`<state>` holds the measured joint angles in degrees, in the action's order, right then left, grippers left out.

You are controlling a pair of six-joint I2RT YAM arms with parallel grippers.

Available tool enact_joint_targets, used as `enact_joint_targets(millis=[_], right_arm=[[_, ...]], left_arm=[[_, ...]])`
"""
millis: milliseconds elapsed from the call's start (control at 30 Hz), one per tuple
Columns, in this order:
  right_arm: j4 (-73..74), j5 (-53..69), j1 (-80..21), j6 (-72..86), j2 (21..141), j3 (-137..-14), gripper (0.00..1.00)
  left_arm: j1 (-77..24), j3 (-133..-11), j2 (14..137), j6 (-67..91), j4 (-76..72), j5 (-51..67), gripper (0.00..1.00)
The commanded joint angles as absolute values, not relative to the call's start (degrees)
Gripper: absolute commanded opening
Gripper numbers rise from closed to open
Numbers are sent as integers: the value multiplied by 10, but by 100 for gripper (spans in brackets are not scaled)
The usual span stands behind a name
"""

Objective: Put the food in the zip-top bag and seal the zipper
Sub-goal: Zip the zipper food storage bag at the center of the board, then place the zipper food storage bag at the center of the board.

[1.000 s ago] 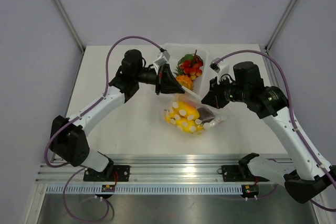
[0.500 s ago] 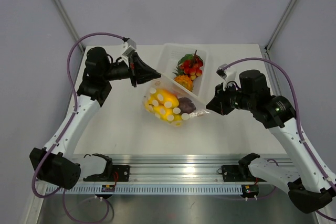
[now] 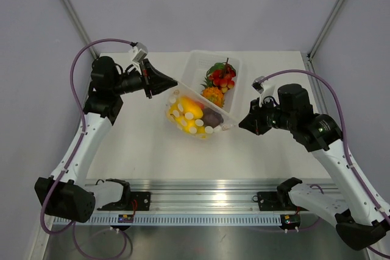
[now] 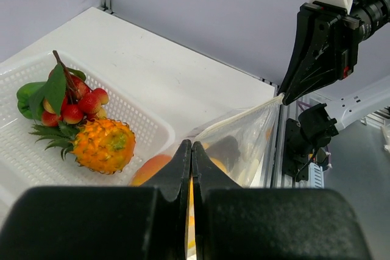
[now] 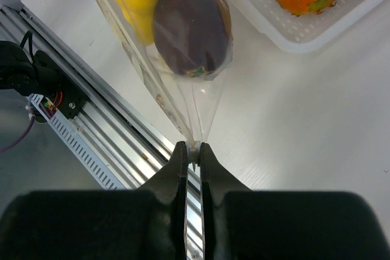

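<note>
At the tips of the black fingers (image 4: 175, 172) the zip-top bag (image 3: 194, 119) is clear plastic printed with white round dots, with yellow food (image 3: 183, 109) and a dark purple piece (image 5: 192, 35) showing through. Beyond the left fingers, the white tray (image 4: 149, 131) has a fine grid of holes and holds an orange spiky fruit (image 4: 105, 145) with green leaves, red berries (image 4: 76, 106) and a green pepper (image 4: 23, 97)

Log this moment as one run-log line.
left gripper: shut on zip-top bag | right gripper: shut on bag's other end | bag: stretched between them, holds yellow food and purple food | tray: holds more food
</note>
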<state>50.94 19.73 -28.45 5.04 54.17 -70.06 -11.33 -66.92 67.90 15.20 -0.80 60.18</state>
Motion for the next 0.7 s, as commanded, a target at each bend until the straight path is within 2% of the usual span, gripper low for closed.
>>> enact_joint_targets(millis=[0,200,400,667], right_arm=[[543,199,-282,59,534,-692,1],[539,204,-283,55,556,-707,1],[537,228,-284,55,565,-715,1],[471,286,-298,76,610,-745,1]], left_arm=[[-90,-671,658,156,-62,553,0],[-84,-664,657,153,-53,542,0],[-80,-671,646,120,18,533,0],[-68,-661,598,82,55,434,0]])
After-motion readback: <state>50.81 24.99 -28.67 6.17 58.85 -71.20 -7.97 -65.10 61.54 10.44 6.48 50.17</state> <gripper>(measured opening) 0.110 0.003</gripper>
